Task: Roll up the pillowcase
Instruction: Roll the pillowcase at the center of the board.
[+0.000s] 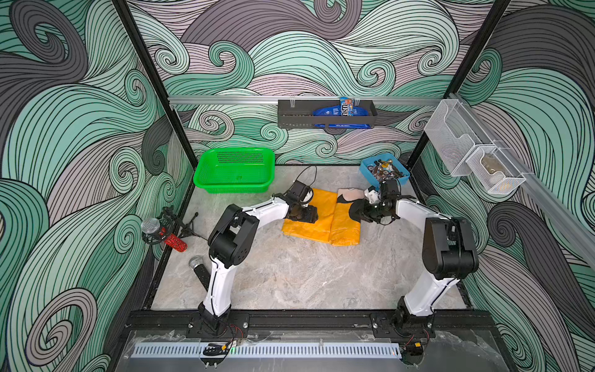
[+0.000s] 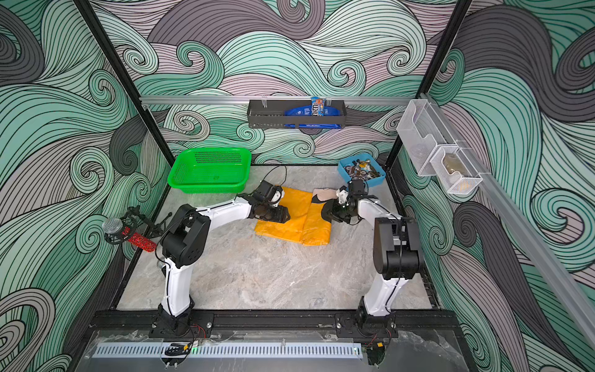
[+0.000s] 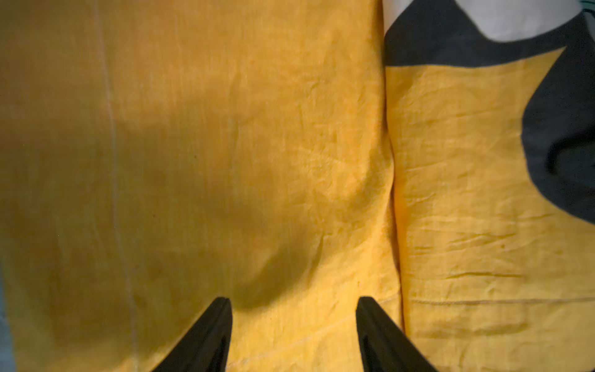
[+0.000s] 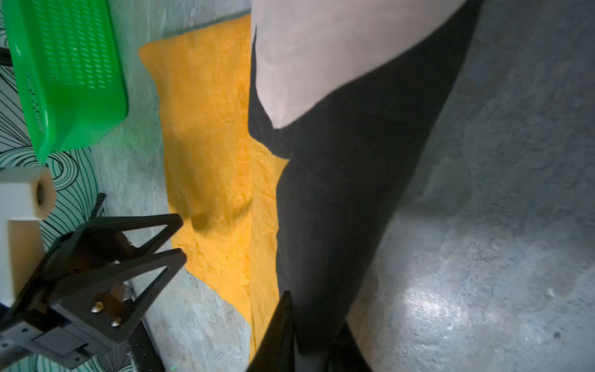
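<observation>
The mustard-yellow pillowcase [image 1: 322, 225] [image 2: 297, 225] lies wrinkled at the back middle of the marble table, its right part doubled over the left along a lengthwise ridge [image 3: 391, 193]. That doubled part shows a black and pale print [image 1: 349, 195]. My left gripper [image 1: 309, 219] [image 2: 280, 216] [image 3: 293, 302] hovers open just over the flat left part, nothing between its fingers; it also shows in the right wrist view [image 4: 180, 240]. My right gripper [image 1: 355, 211] [image 2: 328, 211] [image 4: 314, 314] is shut on the dark printed edge of the pillowcase [image 4: 338, 209], which rises taut from its fingers.
A green basket [image 1: 235, 170] [image 4: 64, 74] stands at the back left, close to the cloth. At the back right a blue tray [image 1: 384, 169] holds small parts. Two microphones [image 1: 164, 236] [image 1: 199, 267] lie by the left wall. A black shelf [image 1: 325, 112] and wire bins [image 1: 467, 154] hang on the walls.
</observation>
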You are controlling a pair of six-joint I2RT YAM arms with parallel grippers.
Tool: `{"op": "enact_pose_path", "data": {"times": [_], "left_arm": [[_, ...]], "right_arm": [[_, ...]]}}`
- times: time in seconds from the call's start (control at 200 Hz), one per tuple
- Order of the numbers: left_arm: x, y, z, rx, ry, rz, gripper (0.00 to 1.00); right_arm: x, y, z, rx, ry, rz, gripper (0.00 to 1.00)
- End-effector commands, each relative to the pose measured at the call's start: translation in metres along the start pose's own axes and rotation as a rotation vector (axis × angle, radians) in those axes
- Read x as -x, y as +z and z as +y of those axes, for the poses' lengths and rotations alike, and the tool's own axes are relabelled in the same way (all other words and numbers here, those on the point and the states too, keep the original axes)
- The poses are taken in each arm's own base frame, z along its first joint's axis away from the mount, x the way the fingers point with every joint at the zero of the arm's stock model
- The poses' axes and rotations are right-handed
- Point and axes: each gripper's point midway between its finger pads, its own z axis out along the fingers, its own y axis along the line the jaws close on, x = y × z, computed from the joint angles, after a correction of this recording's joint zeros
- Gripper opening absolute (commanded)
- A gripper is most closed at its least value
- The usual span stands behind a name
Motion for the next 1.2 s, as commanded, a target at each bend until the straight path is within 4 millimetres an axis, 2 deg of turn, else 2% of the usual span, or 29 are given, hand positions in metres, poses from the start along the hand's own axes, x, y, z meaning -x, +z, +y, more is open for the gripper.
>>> {"op": "enact_pose_path", "data": {"times": [0.0, 0.13, 0.415, 0.625, 0.765, 0.926, 1.036, 1.196], "left_arm": [[0.005, -0.003, 0.002, -0.022, -0.015, -0.022, 0.65], [0.000, -0.003, 0.012, -0.016, -0.029, -0.017, 0.65], [-0.009, -0.004, 0.025, -0.023, -0.053, -0.010, 0.65], [-0.009, -0.010, 0.026, -0.029, -0.055, -0.019, 0.64], [0.001, -0.028, 0.023, -0.029, -0.059, -0.045, 0.65], [0.004, -0.047, 0.019, -0.018, -0.071, -0.053, 0.64], [0.004, -0.058, 0.019, -0.006, -0.077, -0.058, 0.65], [0.009, -0.069, 0.009, -0.043, -0.082, -0.079, 0.65]], "right_arm": [[0.008, -0.009, 0.016, -0.001, -0.003, -0.016, 0.29], [0.011, -0.008, 0.039, 0.046, -0.008, -0.011, 0.40], [0.013, -0.002, 0.093, 0.109, -0.067, -0.005, 0.44], [0.007, 0.020, 0.127, 0.134, -0.140, 0.031, 0.44], [0.010, 0.040, 0.140, 0.141, -0.174, 0.051, 0.45], [0.024, 0.059, 0.157, 0.152, -0.220, 0.043, 0.45], [0.034, 0.074, 0.159, 0.148, -0.232, 0.040, 0.44], [0.051, 0.081, 0.158, 0.138, -0.257, 0.011, 0.44]]}}
